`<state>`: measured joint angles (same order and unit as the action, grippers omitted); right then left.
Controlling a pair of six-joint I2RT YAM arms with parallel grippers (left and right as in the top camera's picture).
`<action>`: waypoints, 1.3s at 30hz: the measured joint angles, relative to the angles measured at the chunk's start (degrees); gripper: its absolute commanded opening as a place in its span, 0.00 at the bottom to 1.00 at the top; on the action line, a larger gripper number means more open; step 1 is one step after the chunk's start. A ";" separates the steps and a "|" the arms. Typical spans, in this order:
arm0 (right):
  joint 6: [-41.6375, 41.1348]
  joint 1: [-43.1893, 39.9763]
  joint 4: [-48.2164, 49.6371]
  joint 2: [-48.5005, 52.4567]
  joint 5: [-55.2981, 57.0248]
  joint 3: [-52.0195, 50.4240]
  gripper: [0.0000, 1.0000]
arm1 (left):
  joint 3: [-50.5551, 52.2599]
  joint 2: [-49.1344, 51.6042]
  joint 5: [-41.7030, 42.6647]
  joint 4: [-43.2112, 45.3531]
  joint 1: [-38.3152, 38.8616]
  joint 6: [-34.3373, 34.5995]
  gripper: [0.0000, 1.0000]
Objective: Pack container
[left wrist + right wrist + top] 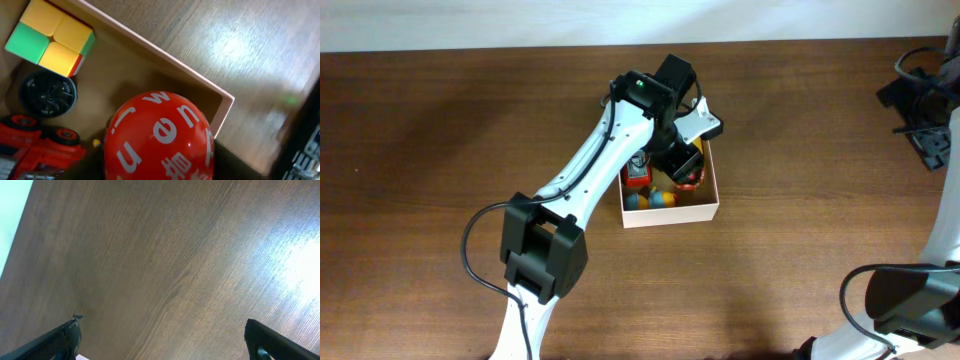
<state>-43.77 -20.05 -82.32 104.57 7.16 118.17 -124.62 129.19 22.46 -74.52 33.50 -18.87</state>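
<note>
From overhead the left arm [585,165] covers much of the container [672,216], hiding the left gripper and some contents. The left wrist view cuts off the red ball [160,135] at its bottom edge and the red toy car [35,147] at the bottom left. Of the right gripper [162,332] only the fingertips show in the right wrist view.

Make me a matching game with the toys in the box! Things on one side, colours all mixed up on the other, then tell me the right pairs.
Things:
1 ball
2 cube
3 loose wheel
4 container

Colours:
A all black
B yellow and green
C red with white letters
D pale walls, brown inside

Pairs: 1-C, 2-B, 3-A, 4-D
</note>
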 measured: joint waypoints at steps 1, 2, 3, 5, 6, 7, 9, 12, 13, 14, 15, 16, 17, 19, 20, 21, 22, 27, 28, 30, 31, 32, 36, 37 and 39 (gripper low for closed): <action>0.02 0.00 0.00 0.00 0.00 0.00 0.99 | 0.00 0.00 -0.04 0.00 -0.02 -0.09 0.75; -0.02 0.00 0.00 0.00 0.00 0.00 0.99 | 0.00 -0.02 -0.02 0.02 -0.02 -0.04 0.76; 0.02 0.00 0.00 0.00 0.00 0.00 0.99 | -0.02 0.00 0.00 0.02 -0.02 -0.02 0.77; 0.00 0.00 0.02 0.00 0.00 0.00 0.99 | -0.02 0.00 -0.02 0.02 -0.02 -0.07 0.84; 0.00 0.00 0.02 0.00 0.00 0.00 0.99 | -0.02 -0.02 0.00 0.02 -0.02 -0.09 0.85; 0.00 0.00 0.00 0.00 0.00 0.00 0.99 | 0.00 0.00 0.00 0.02 -0.02 -0.04 0.87; -0.02 0.00 0.02 0.00 0.00 0.00 0.99 | 0.00 0.00 0.00 0.04 -0.02 -0.22 0.93; 0.02 0.00 0.02 0.00 0.00 0.00 0.99 | -0.02 -0.02 0.00 0.04 -0.02 -0.26 0.95; -0.02 0.00 0.02 0.00 0.00 0.00 0.99 | 0.00 0.00 -0.02 0.04 -0.02 -0.24 0.95; 0.02 0.00 0.02 0.00 0.00 0.00 0.99 | -0.02 -0.02 0.00 0.04 -0.02 -0.26 0.95; -0.02 0.00 0.00 0.00 0.00 0.00 0.99 | -0.02 0.00 -0.02 0.02 -0.02 -0.24 0.95; 0.00 0.00 0.02 0.00 0.00 0.00 0.99 | -0.13 0.00 0.00 -0.17 -0.02 -0.26 0.95; 0.02 0.00 0.02 0.00 0.00 0.00 0.99 | -0.28 0.00 -0.02 -0.46 -0.02 -0.26 0.95; 0.02 0.00 0.02 0.00 0.00 0.00 0.99 | -1.36 0.00 -0.13 -2.05 -0.11 -0.24 0.95; 0.00 0.00 0.00 0.00 0.00 0.00 0.99 | -2.16 0.00 -0.37 -2.93 -0.17 -0.24 0.95; -0.02 0.00 0.00 0.00 0.00 0.00 0.99 | -3.78 0.00 -1.01 -4.02 -0.31 -0.22 0.95; -0.02 0.00 0.02 0.00 0.00 0.00 0.99 | -4.87 0.00 -1.42 -4.48 -0.50 -0.20 0.95; 0.00 0.00 0.00 0.00 0.00 0.00 0.99 | -14.53 0.00 -8.31 -8.22 -3.19 2.93 0.96; -0.02 0.00 0.02 0.00 0.00 0.00 0.99 | -16.22 0.00 -10.29 -8.44 -4.13 4.33 0.96; 0.00 0.00 0.02 0.00 0.00 0.00 0.99 | -18.75 0.00 -14.29 -8.66 -6.12 7.52 0.96; -0.02 0.00 0.00 0.00 0.00 0.00 0.99 | -19.74 0.00 -16.28 -8.68 -7.30 9.62 0.96; 0.00 0.00 0.02 0.00 0.00 0.00 0.99 | -20.41 0.00 -18.16 -8.68 -8.50 11.65 0.96; 0.00 0.00 0.00 0.00 0.00 0.00 0.99 | -21.44 0.00 -22.71 -9.09 -14.34 20.00 0.98; 0.02 0.00 0.02 0.00 0.00 0.00 0.99 | -21.44 0.00 -23.39 -9.44 -16.13 22.01 0.98; -0.02 0.00 0.02 0.00 0.00 0.00 0.99 | -21.44 0.00 -24.35 -10.43 -19.93 25.53 0.99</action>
<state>-43.79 -20.05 -82.30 104.57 7.16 118.17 -146.06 129.19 -1.89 -84.95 13.56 6.66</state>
